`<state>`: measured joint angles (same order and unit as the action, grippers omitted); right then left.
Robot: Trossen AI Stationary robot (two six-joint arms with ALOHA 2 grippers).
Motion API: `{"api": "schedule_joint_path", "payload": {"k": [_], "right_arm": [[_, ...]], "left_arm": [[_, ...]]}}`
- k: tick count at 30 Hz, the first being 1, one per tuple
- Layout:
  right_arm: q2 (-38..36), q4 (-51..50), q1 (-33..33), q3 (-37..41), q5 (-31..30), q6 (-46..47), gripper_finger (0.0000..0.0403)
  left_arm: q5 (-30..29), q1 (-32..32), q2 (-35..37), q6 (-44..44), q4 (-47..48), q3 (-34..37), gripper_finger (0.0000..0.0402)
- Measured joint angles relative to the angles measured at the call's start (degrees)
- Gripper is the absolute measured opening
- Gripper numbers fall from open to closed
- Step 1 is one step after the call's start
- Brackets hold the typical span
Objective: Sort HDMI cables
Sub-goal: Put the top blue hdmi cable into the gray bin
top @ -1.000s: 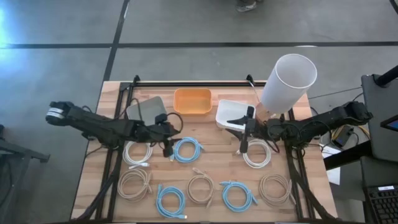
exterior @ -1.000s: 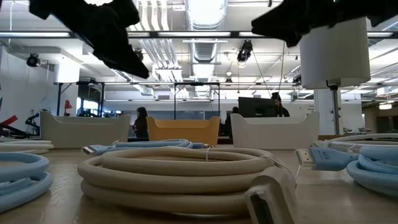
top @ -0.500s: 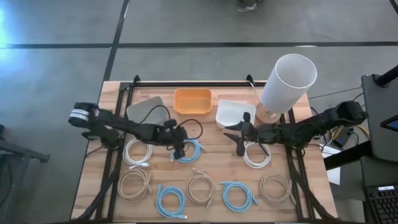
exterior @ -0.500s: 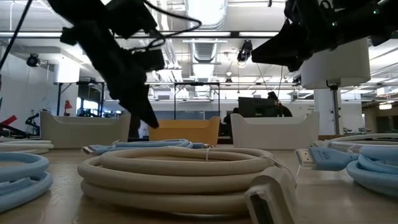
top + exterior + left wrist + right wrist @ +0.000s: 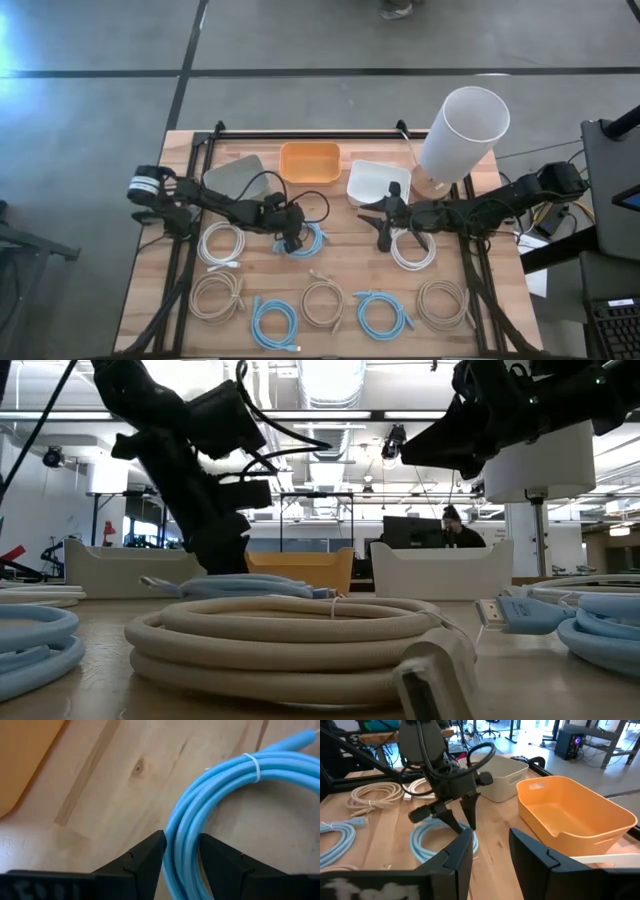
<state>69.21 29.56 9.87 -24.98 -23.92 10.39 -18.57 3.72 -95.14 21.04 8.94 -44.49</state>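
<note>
Blue coil under the left arm: one light blue HDMI cable point(image 5: 303, 241) lies coiled on the wooden desk point(image 5: 340, 262), just in front of the orange bin point(image 5: 309, 161), and the left gripper point(image 5: 181, 851) is down on its rim.
Left fingers: parted, one finger point(image 5: 145, 856) on each side of the bundled strands; I judge they straddle the strands and have not yet clamped them.
Risk one: the bundle is several loose turns held by a white tie point(image 5: 252, 761); if the fingers close on only some strands, the rest may sag or the coil may spill open on the lift.
Risk two: a tilted or shallow pinch could let the smooth jacket slide out, dropping the coil back onto the desk or onto the white coil point(image 5: 222, 245) beside it.
Risk three: both arms meet near the desk's middle; the right gripper point(image 5: 381, 226) hangs just across from the left one, so a careless swing could knock them together.
Right fingers: apart with a clear gap and nothing between them, held above the desk between the white bin point(image 5: 375, 181) and another white coil point(image 5: 412, 248).
Remaining cables: other blue, white and beige coils lie in rows toward the near edge, none in a bin that I can see.
Grey bin point(image 5: 236, 176): behind the left arm, contents unclear.
</note>
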Motion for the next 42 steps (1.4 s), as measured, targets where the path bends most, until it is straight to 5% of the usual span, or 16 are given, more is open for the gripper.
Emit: {"api": "schedule_joint_path", "payload": {"k": [11,19,29,42], "right_arm": [[0.02,-0.15,0.0,-0.02,0.02,0.14,0.0104],[0.02,-0.13,0.0,-0.02,0.02,0.16,0.0092],[0.0,-0.15,0.0,-0.02,0.03,0.14,0.0078],[0.0,-0.15,0.0,0.01,0.02,-0.05,0.0068]], "left_arm": [[0.32,-0.28,0.53,0.42,-0.62,-0.09,0.0014],[-1.02,-0.13,6.67,-1.18,2.0,-0.57,0.0009],[-13.79,-0.04,18.44,-1.82,13.37,-0.7,0.0009],[-42.48,-0.35,32.31,-4.43,28.12,-0.65,0.001]]}}
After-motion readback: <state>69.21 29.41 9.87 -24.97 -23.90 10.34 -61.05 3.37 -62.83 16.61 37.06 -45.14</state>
